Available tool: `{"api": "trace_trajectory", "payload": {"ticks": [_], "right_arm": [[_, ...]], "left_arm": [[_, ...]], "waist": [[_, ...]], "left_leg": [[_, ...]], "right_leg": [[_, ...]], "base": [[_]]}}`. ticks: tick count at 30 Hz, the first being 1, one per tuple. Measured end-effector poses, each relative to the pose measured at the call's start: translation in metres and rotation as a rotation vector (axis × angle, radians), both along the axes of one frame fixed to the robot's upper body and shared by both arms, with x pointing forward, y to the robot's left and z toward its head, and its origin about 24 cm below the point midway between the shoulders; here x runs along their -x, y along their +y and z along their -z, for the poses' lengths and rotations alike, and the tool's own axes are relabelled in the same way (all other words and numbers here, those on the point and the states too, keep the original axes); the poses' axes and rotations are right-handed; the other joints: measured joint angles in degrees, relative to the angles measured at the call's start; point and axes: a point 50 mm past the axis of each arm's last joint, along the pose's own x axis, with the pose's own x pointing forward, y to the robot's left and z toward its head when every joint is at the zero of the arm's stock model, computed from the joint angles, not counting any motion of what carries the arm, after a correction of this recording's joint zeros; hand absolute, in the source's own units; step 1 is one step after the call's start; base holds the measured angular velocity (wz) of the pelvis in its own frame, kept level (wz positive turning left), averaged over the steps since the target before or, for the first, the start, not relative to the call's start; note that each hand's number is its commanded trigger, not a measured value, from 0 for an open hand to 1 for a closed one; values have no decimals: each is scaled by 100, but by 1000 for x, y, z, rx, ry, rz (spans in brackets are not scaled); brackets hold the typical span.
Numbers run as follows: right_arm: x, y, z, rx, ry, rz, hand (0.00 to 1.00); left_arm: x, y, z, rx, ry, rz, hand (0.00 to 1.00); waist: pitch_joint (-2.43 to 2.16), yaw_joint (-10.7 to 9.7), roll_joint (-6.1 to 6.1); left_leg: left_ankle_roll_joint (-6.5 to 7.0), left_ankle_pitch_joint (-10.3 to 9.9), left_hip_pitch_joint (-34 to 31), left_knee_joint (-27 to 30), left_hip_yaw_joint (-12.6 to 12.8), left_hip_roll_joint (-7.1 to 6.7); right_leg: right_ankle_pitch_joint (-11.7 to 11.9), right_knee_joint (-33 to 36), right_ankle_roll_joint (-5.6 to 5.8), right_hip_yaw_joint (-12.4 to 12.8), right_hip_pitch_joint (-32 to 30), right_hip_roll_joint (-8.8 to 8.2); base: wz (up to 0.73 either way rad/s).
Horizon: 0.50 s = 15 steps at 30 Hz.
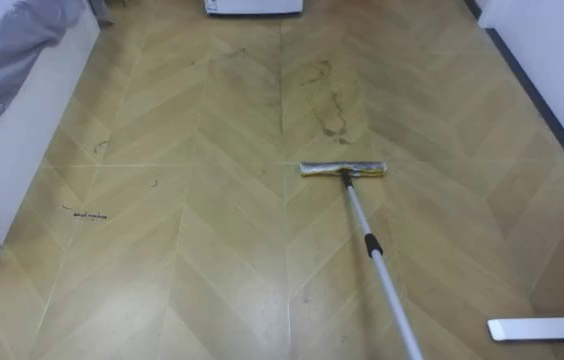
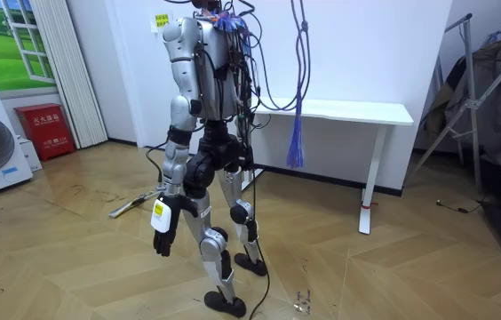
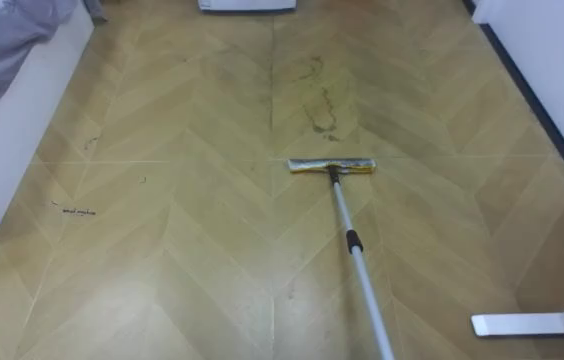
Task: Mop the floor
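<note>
Left hand (image 2: 163, 233) hangs beside the robot's thigh in the room view, fingers relaxed and holding nothing. On my feed the mop (image 1: 373, 246) lies out ahead on the wooden floor (image 1: 192, 260), handle running in from the lower right. Its flat head (image 1: 343, 169) sits just short of a dark smear (image 1: 327, 105) (a bed (image 1: 22, 130) stands at left).

- Soft, even indoor light covers the floor (image 1: 192, 260); shadows there are faint.
- The mop (image 1: 343, 170) head glints slightly.
- In the room view the far wall (image 2: 357, 44) is bright but dimmer under the table (image 2: 348, 112); a pale sheen lies on the left floor.
</note>
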Motion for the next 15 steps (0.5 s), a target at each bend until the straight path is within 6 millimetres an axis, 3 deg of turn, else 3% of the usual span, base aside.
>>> {"api": "trace_trajectory", "payload": {"ticks": [11,15], "right_arm": [[0,0,0,1,-2,6,100],[-1,0,0,3,-2,3,100]], "left_arm": [[-1,0,0,10,2,1,0],[-11,0,0,7,-12,5,0]], "waist": [[-6,1,-2],[-35,2,5]], "left_leg": [[-1,-2,-39,-17,-3,0],[-1,-1,-128,-1,-1,1]], "right_leg": [[-2,-8,3,-4,-19,3],[-1,8,2,15,-129,6]], "base": [[0],[0]]}}
